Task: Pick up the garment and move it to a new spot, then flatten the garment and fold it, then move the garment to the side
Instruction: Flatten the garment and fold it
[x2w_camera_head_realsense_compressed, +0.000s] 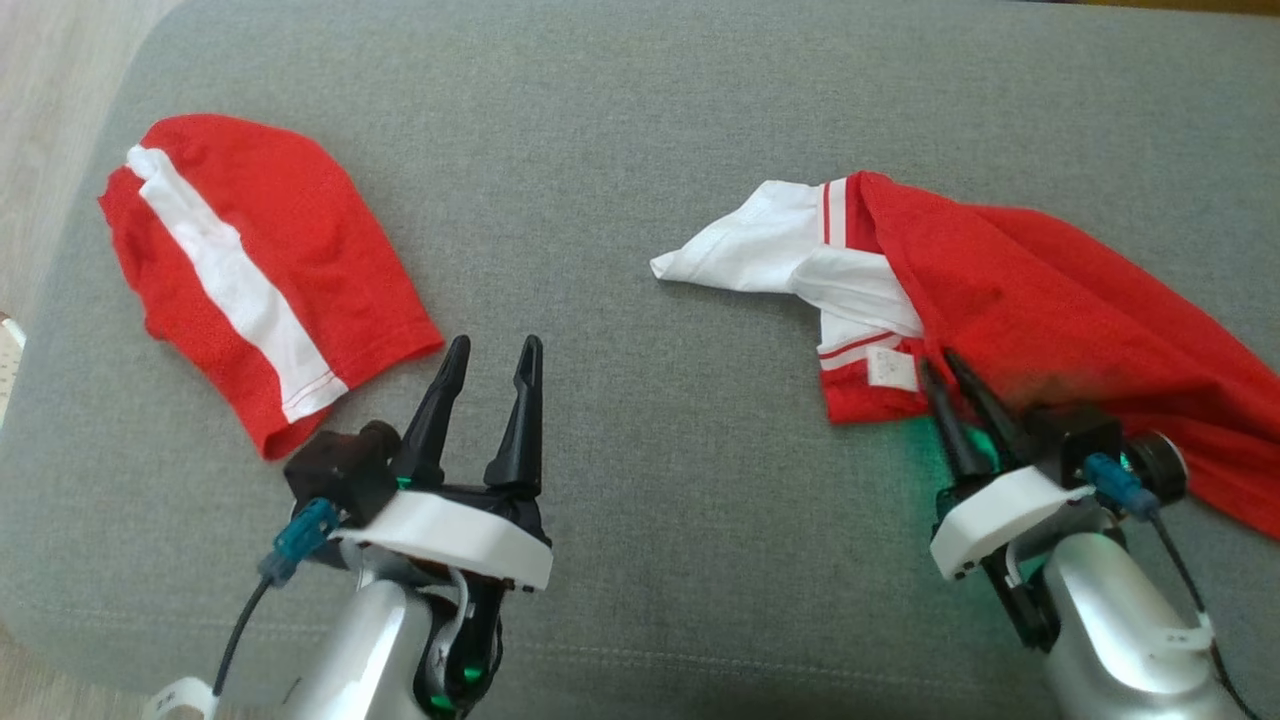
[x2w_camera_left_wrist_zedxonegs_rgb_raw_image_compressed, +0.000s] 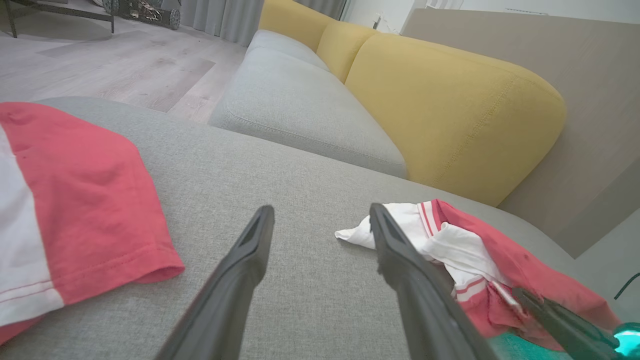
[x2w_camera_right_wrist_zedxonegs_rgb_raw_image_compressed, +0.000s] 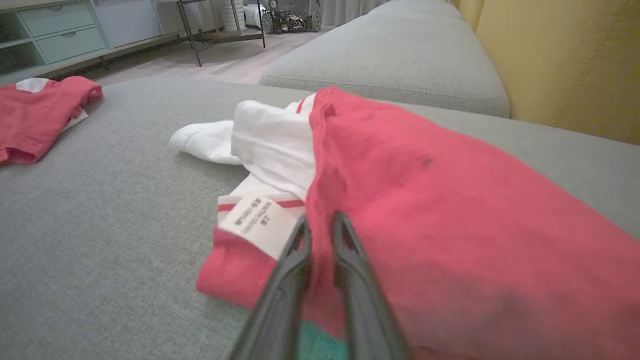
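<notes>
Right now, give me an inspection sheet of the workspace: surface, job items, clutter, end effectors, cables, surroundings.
Surface: grey fabric cushion, flat.
Job's things: red and white shirt, crumpled at the right, label showing.
Clutter: red garment with a white stripe, lying flat at the left, apart from the shirt.
End effectors: left end effector open over bare cushion, holding nothing; right end effector closing on the shirt's red edge beside the label.
Cables: left wrist cable and right wrist cable, black, blue plugs.
Surroundings: yellow sofa backrest, grey seat cushion, wood floor, drawer unit.
</notes>
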